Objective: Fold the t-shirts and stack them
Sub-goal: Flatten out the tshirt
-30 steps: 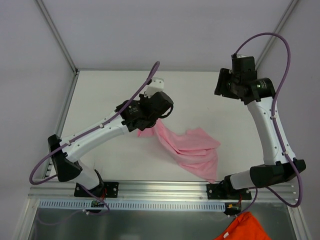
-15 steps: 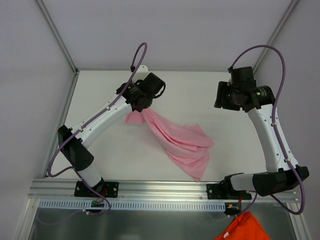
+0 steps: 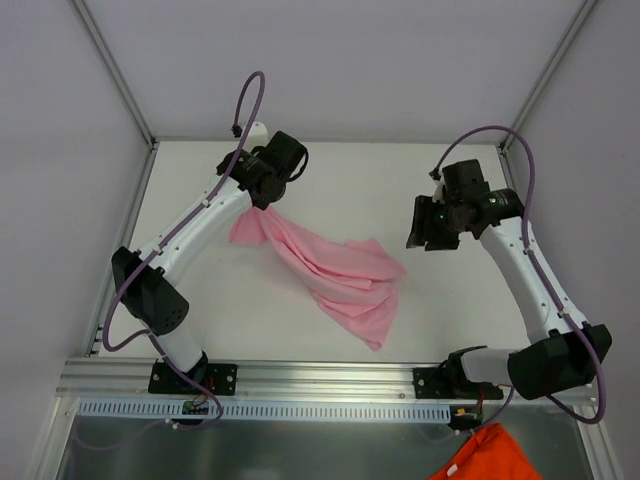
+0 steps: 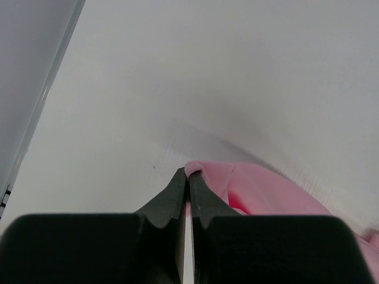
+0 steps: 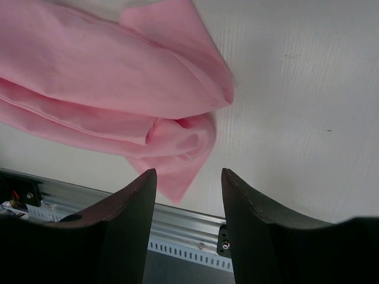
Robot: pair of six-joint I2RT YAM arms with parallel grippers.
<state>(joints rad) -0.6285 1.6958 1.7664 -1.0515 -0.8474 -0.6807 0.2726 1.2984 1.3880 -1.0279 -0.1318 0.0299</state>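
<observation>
Top external view: a plain light pink short-sleeved t-shirt of thin soft fabric (image 3: 340, 272) lies bunched in a long diagonal band across the flat white tabletop (image 3: 450, 170), running from far left toward near right. Its far-left end is drawn up to the left gripper (image 3: 262, 198). Its pointed near end stops close to the ribbed aluminium rail (image 3: 320, 378) along the table's near edge, without crossing it. The left wrist view shows the left gripper (image 4: 188, 173) with its dark fingers pressed together, a small fold of the pink hem pinched at their tips and white table surface stretching ahead toward the left side wall. The right gripper (image 3: 424, 226) hangs above the table just beside the shirt's right edge, apart from the cloth. From the right wrist, the right gripper (image 5: 189, 177) has its jaws standing apart over white table, with the shirt's rumpled corner (image 5: 177, 139) just past the left finger. White tabletop shows between the shirt and the far wall, and to the right behind the right arm. A crumpled orange cloth (image 3: 488, 456) lies below the rail at the near right.
</observation>
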